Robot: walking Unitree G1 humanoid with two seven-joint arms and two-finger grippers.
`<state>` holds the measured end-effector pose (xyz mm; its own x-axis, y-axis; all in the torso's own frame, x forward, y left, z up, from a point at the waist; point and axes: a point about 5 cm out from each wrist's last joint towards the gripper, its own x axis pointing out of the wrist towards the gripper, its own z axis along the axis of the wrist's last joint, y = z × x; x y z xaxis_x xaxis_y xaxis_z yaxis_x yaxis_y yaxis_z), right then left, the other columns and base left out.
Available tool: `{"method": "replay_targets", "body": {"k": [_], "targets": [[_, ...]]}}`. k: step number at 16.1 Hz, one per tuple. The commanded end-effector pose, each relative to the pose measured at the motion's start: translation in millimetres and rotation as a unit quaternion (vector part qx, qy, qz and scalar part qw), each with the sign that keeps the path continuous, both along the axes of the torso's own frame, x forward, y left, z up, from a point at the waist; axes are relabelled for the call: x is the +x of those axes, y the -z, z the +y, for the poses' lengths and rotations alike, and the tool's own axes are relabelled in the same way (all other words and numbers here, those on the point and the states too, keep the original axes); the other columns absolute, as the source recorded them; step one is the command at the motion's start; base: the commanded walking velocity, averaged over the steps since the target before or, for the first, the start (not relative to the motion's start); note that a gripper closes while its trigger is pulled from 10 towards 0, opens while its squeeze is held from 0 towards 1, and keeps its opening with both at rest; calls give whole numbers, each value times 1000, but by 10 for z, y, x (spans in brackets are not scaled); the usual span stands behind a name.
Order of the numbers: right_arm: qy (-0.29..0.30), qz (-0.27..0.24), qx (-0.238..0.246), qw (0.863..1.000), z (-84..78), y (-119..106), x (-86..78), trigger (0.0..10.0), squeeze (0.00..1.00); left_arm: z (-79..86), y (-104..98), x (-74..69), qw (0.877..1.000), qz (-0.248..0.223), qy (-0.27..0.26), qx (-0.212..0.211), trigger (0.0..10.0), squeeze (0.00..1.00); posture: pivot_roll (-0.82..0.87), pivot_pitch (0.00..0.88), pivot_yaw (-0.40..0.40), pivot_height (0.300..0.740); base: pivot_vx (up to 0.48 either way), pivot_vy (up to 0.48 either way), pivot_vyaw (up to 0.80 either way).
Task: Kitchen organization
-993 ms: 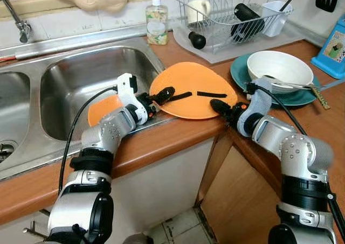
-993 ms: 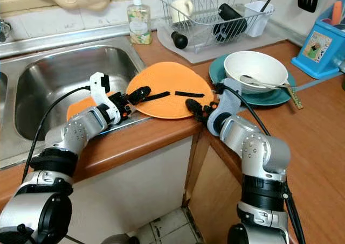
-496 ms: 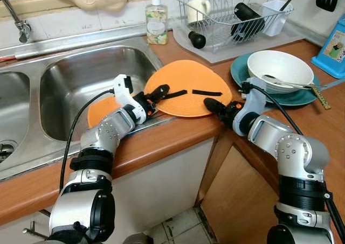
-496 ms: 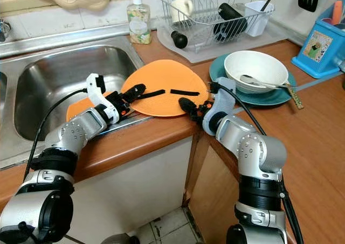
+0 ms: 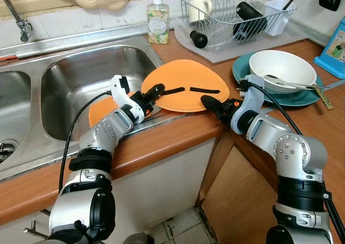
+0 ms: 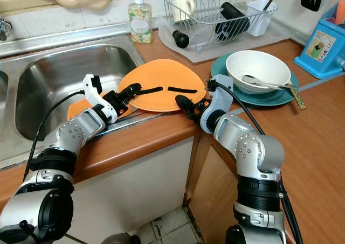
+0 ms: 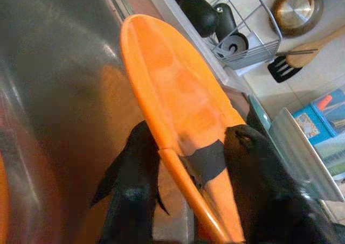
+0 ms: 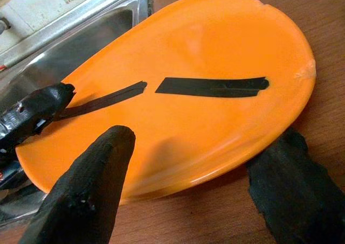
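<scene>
An orange plate (image 5: pixel 186 77) with two black strips on its top lies tilted over the sink's right rim and the wooden counter. My left gripper (image 5: pixel 153 90) is shut on the plate's left edge; in the left wrist view the rim sits pinched between the two fingers (image 7: pixel 132 168). My right gripper (image 5: pixel 209 102) is open at the plate's near right edge. In the right wrist view its fingertips (image 8: pixel 91 168) stand wide apart with the plate's rim (image 8: pixel 215 158) between them, low on the counter.
A second orange plate (image 5: pixel 99 108) lies in the steel sink (image 5: pixel 70 71). Behind stand a soap bottle (image 5: pixel 158 20) and a dish rack (image 5: pixel 237 18). A white bowl (image 5: pixel 280 66) with cutlery sits on a teal plate (image 5: pixel 242 74) to the right. The cabinet fronts below are closed.
The orange plate has slid left toward the sink, with the left gripper still holding its edge. The right gripper has followed it leftward along the counter edge.
</scene>
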<state>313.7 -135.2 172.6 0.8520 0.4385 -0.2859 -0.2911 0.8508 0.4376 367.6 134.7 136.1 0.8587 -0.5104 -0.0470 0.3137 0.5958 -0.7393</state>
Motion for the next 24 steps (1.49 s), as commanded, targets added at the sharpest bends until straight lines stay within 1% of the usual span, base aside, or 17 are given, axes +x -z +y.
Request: {"method": "replay_targets", "body": {"k": [1,6,9,11,13,15,16,19,21,22,23,24], "targets": [[-13,-26,7,1000,44,-88,-8,10000,0,-8,-92,44,1000,-9,-2,-4,0,0,-72,0,72,740,0,0,0],[-23,-40,1,999,59,-126,-17,10000,0,68,-171,63,999,-15,-23,-30,0,0,-69,0,72,740,0,0,0],[-37,-61,3,997,83,-191,-37,10000,0,154,-269,51,998,-28,-32,-48,0,0,-68,0,73,740,0,0,0],[-57,-90,10,994,123,-292,-64,10000,0,305,-399,30,996,-44,-50,-66,0,0,-68,0,73,740,0,0,0],[-78,-117,18,990,170,-387,-93,10000,0,452,-504,1,993,-57,-72,-74,0,0,-68,0,73,740,0,0,0],[-99,-135,19,986,222,-440,-128,10000,0,589,-549,-65,991,-66,-95,-62,0,0,-52,0,68,740,0,0,0],[-103,-137,18,985,229,-445,-134,10000,0,611,-552,-81,991,-67,-99,-58,0,0,-52,0,68,740,0,0,0],[-127,-148,1,981,259,-448,-201,10000,0,937,-560,-191,983,-64,-169,-29,0,0,-52,0,65,740,0,0,0],[-147,-149,-29,977,278,-420,-242,10000,0,1171,-512,-234,973,-49,-226,-2,0,0,-52,0,62,740,0,0,0],[-161,-156,-50,973,293,-408,-261,10000,0,1264,-479,-248,967,-38,-250,12,0,0,-51,0,60,740,0,0,0],[-178,-161,-75,968,318,-389,-284,10000,0,1325,-454,-252,963,-29,-268,28,0,0,-49,0,57,740,0,0,0],[-192,-161,-90,964,340,-371,-304,10000,0,1342,-436,-247,960,-20,-277,41,0,0,-48,0,57,740,0,0,0]]}}
